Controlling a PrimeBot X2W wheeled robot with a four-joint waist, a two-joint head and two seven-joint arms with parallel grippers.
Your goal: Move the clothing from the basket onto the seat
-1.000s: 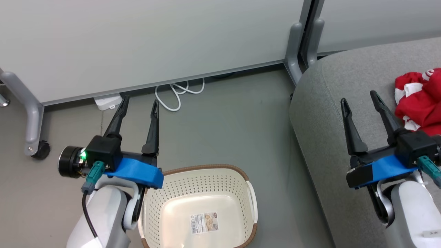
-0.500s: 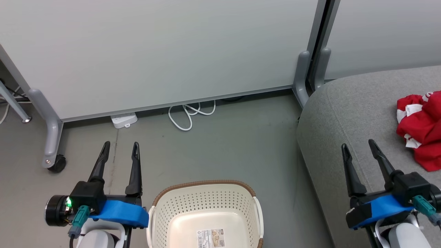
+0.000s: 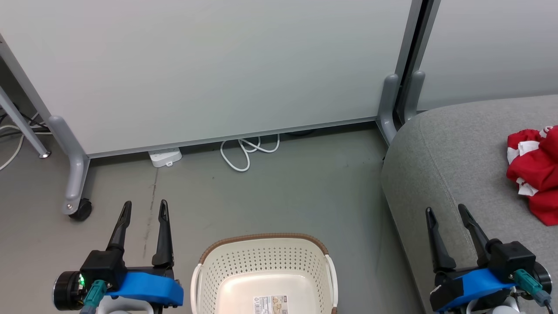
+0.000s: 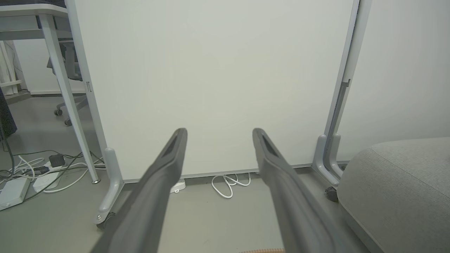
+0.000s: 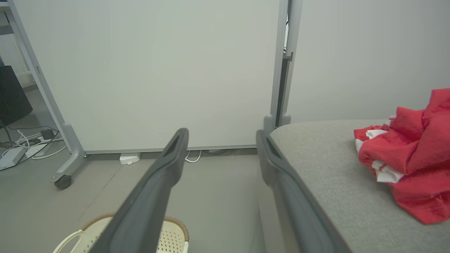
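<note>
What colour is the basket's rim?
Brown, woven-look; the basket itself is cream. Head view shows it best.

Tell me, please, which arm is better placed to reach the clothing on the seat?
Right, probably: the right gripper is over the seat near the clothing; the left gripper is beyond the basket.

basket [image 3: 261, 238]: on the floor [image 3: 305, 196] straight ahead of me, between my two grippers
seat [image 3: 453, 152]: right of the basket, apart from it
clothing [image 3: 534, 174]: heaped on the seat, far right
left gripper [image 3: 145, 203]: over the floor, just left of the basket
right gripper [image 3: 445, 208]: above the seat's near left edge, apart from the clothing
partition [image 3: 218, 65]: behind the basket; I see a cable [image 3: 246, 150] and power strip [image 3: 165, 157] at its base
</note>
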